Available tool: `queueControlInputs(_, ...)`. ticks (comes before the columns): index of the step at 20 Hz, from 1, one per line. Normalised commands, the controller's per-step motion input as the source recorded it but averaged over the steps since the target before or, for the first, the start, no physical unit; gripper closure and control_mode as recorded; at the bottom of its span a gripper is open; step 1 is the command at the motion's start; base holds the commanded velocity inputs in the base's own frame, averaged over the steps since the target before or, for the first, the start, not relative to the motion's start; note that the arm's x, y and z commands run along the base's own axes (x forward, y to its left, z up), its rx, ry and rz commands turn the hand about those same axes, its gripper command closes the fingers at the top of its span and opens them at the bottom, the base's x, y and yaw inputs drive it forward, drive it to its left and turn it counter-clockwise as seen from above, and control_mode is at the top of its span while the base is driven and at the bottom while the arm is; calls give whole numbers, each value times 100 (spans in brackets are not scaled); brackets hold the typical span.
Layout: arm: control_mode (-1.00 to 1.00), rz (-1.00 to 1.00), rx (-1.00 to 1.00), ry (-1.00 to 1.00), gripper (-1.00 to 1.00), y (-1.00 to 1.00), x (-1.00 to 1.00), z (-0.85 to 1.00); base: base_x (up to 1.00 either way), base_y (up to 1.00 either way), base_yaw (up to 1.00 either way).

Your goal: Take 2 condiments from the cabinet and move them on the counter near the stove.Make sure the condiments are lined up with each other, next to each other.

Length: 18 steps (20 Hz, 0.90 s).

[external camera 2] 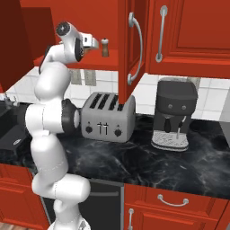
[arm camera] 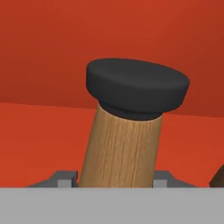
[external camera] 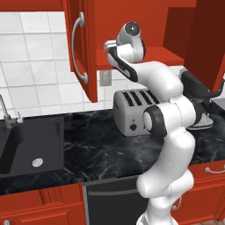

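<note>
A small wooden condiment [arm camera: 122, 144] with a dark cap stands on the red inner shelf [arm camera: 39, 140] of the cabinet [external camera 2: 130, 45]. My gripper [arm camera: 116, 181] is shut on its base, with a fingertip [arm camera: 63, 178] pressed against each side. From the right base view the same condiment [external camera 2: 105, 47] sits on the shelf just ahead of my hand [external camera 2: 88, 42], which reaches into the open cabinet [external camera: 81, 48]. A dark brown sliver [arm camera: 218, 177] shows at the hand view's right edge; I cannot tell what it is. The black counter [external camera: 101, 145] lies below. The stove is out of view.
A silver toaster [external camera 2: 108, 117] stands on the counter [external camera 2: 134, 164] right under the cabinet, with a dark coffee machine [external camera 2: 173, 114] to its right. The black sink [external camera: 30, 145] is at the left. Open red doors hang on both sides of my arm.
</note>
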Motion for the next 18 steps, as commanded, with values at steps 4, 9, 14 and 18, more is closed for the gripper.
queueControlInputs(4,-100,2,-1,-20,100,0,-85,0,0,0,0)
queueControlInputs(9,-100,1,-3,-18,100,0,-98,1,0,0,0)
queueControlInputs(14,-100,0,-1,-6,100,-4,-100,10,0,0,0)
queueControlInputs(18,-100,0,0,-2,100,-11,-91,18,0,0,0)
